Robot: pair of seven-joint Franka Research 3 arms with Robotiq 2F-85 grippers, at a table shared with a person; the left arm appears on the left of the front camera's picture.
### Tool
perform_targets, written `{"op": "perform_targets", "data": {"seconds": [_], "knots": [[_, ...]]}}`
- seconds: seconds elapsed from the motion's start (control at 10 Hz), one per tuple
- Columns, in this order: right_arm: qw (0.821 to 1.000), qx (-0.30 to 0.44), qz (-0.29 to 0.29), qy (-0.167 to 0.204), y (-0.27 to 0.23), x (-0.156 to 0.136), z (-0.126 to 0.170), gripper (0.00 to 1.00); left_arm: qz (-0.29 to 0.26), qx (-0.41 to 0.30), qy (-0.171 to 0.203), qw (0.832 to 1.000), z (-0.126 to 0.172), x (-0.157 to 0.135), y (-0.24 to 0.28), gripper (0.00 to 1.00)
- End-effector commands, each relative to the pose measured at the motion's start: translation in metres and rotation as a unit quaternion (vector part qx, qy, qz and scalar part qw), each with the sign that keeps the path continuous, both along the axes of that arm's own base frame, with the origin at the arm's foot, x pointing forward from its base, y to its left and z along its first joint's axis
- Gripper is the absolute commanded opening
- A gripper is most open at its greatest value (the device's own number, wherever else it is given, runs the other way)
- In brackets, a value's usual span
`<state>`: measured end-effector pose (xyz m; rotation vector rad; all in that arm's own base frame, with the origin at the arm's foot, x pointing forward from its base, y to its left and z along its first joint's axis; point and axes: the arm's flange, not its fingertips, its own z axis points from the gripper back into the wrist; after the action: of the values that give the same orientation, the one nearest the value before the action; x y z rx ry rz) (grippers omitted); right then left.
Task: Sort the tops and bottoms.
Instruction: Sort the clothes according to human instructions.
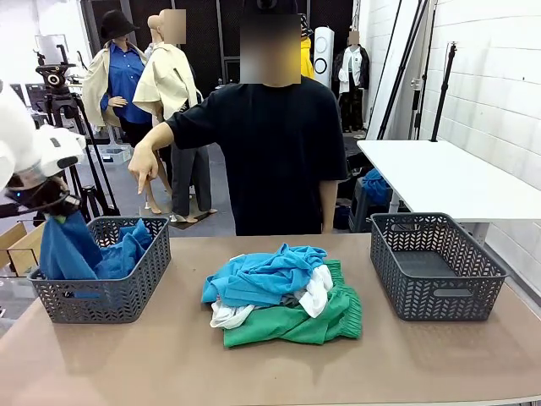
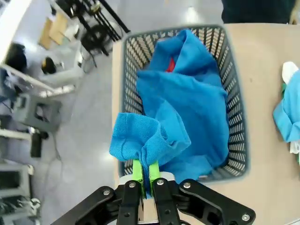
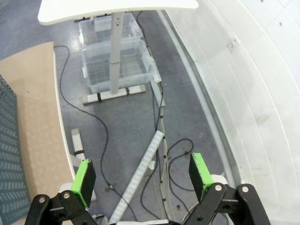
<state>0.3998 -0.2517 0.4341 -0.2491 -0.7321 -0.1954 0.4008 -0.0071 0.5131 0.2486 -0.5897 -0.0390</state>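
Left gripper (image 2: 145, 169) pinches a blue shirt (image 2: 187, 108) over the gray basket (image 2: 236, 140) — blue-white-green clothes pile (image 1: 283, 296) unsorted (right gripper (image 3: 141, 161) gapes empty).

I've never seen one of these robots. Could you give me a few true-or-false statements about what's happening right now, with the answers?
1. The robot's left hand grips a blue shirt above the left basket. True.
2. The green shorts are in the right basket. False: they lie in the pile on the table.
3. The robot's right hand is clamped shut. False: its fingers stand apart, holding nothing.
4. The person's hand points downward. True.
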Motion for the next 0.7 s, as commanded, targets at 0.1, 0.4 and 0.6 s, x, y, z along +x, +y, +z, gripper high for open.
{"op": "perform_targets", "data": {"seconds": [0.1,0.4,0.6], "knots": [[1.0,-0.001,0.003,0.004,-0.001,0.001,0.001,1.0,0.017,-0.044,-0.023,0.999,0.039,0.003,-0.004,0.0],[1.0,-0.001,0.003,0.004,-0.001,0.001,0.001,1.0,0.013,-0.025,0.001,1.0,0.0,0.0,0.004,0.0],[1.0,-0.001,0.003,0.004,-0.001,0.001,0.001,1.0,-0.016,-0.035,0.008,0.999,0.002,0.02,-0.012,0.0]]}}
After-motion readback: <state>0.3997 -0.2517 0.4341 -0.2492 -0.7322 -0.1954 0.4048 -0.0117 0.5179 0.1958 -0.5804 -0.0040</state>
